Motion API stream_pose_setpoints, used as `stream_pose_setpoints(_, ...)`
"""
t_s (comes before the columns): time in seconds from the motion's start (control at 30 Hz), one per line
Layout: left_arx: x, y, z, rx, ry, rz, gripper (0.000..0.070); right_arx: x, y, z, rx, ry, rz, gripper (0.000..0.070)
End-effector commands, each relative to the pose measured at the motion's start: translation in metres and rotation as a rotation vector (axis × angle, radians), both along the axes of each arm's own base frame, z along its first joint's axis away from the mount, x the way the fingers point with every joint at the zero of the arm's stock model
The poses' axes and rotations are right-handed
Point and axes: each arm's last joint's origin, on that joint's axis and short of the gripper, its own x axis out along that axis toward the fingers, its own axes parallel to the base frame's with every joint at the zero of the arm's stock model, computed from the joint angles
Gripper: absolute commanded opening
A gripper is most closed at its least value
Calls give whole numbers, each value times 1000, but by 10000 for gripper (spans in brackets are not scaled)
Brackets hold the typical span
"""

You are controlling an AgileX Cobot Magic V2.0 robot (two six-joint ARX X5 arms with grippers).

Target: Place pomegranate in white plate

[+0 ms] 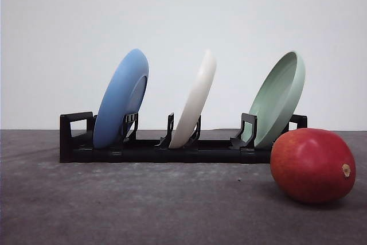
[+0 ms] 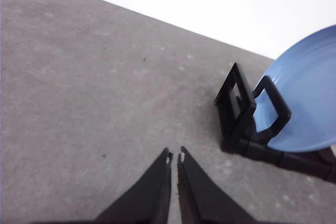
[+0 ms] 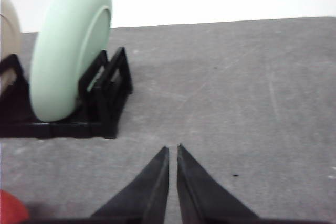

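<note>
**Fruit waits on the table, plate not yet out of the rack**

The pomegranate (image 1: 312, 165) lies nearest the front camera, on the grey table (image 1: 143, 205), just before the rack's right end and untouched. Behind it the black rack (image 1: 155, 150) holds three plates on edge: blue plate (image 1: 120, 98), white plate (image 1: 196, 98) in the middle slot, pale green plate (image 1: 279, 98). The left gripper (image 2: 175, 157) and right gripper (image 3: 172, 150) each hover over bare table, tips nearly pressed together, empty. Nothing seems begun; next, probably, the white plate must be lifted out and laid flat.
</note>
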Motion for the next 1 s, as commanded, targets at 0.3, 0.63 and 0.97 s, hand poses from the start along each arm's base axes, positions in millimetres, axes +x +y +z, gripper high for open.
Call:
stream_pose_setpoints(0.3,-10,0,52,-38,-181,2,3,-8,1,39,241,-89,25,4)
stream_pose_setpoints(0.63,-37,-1,132,39,-86,-13,3,-35,2,109,230,-59,54,4)
stream_pose_setpoints(0.97,-23,-6,164,94,197,-202,3,-23,6,133,142,178,181,4)
